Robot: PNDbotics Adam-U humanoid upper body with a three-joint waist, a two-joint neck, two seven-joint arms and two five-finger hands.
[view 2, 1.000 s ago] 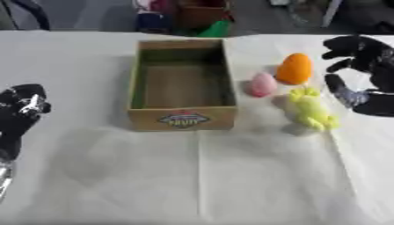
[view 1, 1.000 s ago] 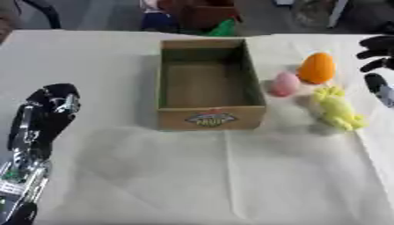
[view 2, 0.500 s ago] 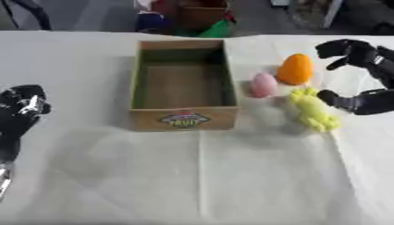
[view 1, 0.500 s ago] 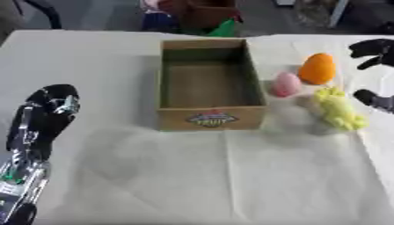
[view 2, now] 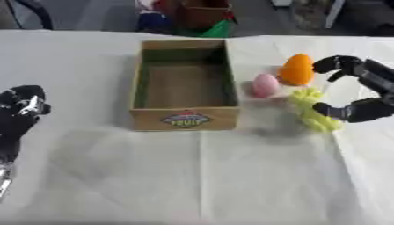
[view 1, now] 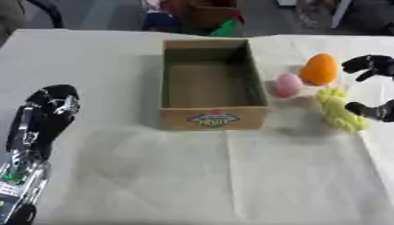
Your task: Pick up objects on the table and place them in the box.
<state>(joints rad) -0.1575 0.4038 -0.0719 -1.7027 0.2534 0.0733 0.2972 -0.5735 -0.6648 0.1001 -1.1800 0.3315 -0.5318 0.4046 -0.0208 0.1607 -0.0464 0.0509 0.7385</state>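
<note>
**Inspection: three objects on the table, box empty, right hand open beside them**

The cardboard box (view 2: 184,85) stands open near the middle of the table (view 2: 231,176), which is covered with a pale creased cloth. Its long axis runs away from the camera. A printed label shows on the near wall, and the word "FRUIT" can be read. The inside of the box shows only its bare floor.

Three objects lie to the right of the box, all outside it. A pink egg-shaped object (view 2: 265,85) sits just beside the box's right wall. An orange egg-shaped object (view 2: 297,69) sits farther back and to the right, close to the pink one; whether the two touch cannot be told. A yellow object (view 2: 313,110) with a lumpy outline lies nearer the camera; its exact form is hard to make out.

The right hand (view 2: 368,92) comes in from the right edge, its arm cut off by the frame. Its fingers (view 2: 335,63) curve near the orange object and its thumb (view 2: 338,112) reaches to the yellow object's right side, with a wide gap between them. It holds nothing. Whether the thumb touches the yellow object cannot be told.

The left hand (view 1: 48,110) rests at the lower left, well apart from the box, fingers relaxed and holding nothing. Its forearm runs off the bottom edge.

Blurred clutter beyond the far table edge cannot be identified.
</note>
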